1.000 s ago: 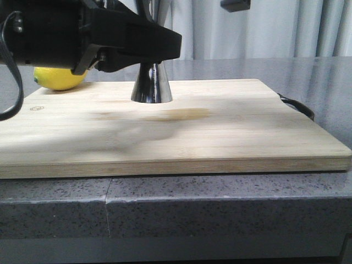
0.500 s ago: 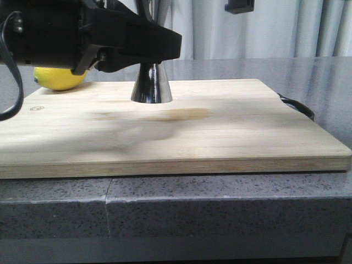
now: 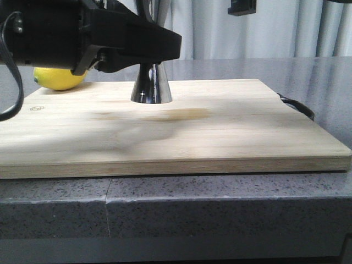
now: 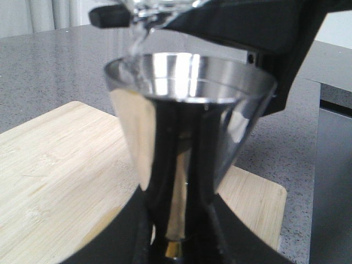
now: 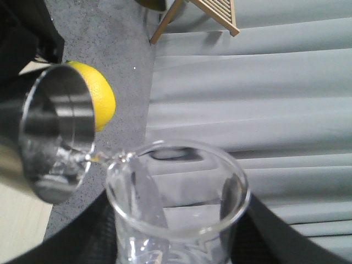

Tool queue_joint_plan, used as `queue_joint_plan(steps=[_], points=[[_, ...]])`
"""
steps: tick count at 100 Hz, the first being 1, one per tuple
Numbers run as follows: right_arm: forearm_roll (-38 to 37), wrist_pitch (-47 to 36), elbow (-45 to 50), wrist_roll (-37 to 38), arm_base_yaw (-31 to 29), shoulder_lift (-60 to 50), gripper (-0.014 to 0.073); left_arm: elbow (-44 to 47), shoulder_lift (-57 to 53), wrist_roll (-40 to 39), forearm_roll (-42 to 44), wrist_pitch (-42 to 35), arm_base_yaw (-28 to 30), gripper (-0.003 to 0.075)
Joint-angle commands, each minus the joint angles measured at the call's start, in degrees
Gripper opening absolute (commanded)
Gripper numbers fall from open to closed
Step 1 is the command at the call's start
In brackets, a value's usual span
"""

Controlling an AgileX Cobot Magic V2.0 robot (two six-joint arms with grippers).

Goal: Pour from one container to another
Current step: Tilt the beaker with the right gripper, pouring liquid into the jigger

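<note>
Where the board (image 3: 220,137) runs right of the jigger (image 3: 151,85), its bamboo lies bare to the front and right edges; a dark handle (image 3: 297,105) juts off the right end. Board rests on a speckled grey counter (image 3: 220,209), grey curtains (image 3: 275,30) behind. Jigger is held upright above the board, left gripper (image 4: 179,242) clamped about its waist. Right gripper (image 5: 176,242) holds the tilted beaker (image 5: 176,209), lip at the jigger's rim. A lemon (image 3: 58,78) sits far left, behind the left arm (image 3: 82,36).

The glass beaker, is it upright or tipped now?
Tipped. The beaker lies with its lip at the jigger's rim, and liquid runs from lip into cup.
</note>
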Motion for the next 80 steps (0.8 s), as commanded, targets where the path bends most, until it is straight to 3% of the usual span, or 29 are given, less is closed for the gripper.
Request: queue_joint_plan(steps=[1,32,59,66,80], points=[[1.44,-2.17,-2.12,-0.3,-0.14,-2.21,0.016,-1.51,-1.45,-0.49,-2.24,-3.79,-0.53,-0.002],[2.98,-1.62,-2.12,5.26,-0.14,-2.21,0.016,-1.51,-1.45,-0.49,-2.24,-3.47,-0.53,-0.002],[10.26,-0.91,-2.12,27.18,-0.14,-3.0,0.016,-1.51,-1.45,-0.49,-2.24,-3.47,-0.53,-0.002],[13.74,0.49,-2.12,29.53,-0.14,-3.1,0.016,-1.51,-1.45,-0.49,-2.24,-3.47,-0.53,-0.002],[27.76,6.48,-2.12,30.76,-0.73,-2.85,0.016,-1.51,-1.45,-0.49,-2.24,-3.47,-0.53,-0.002]])
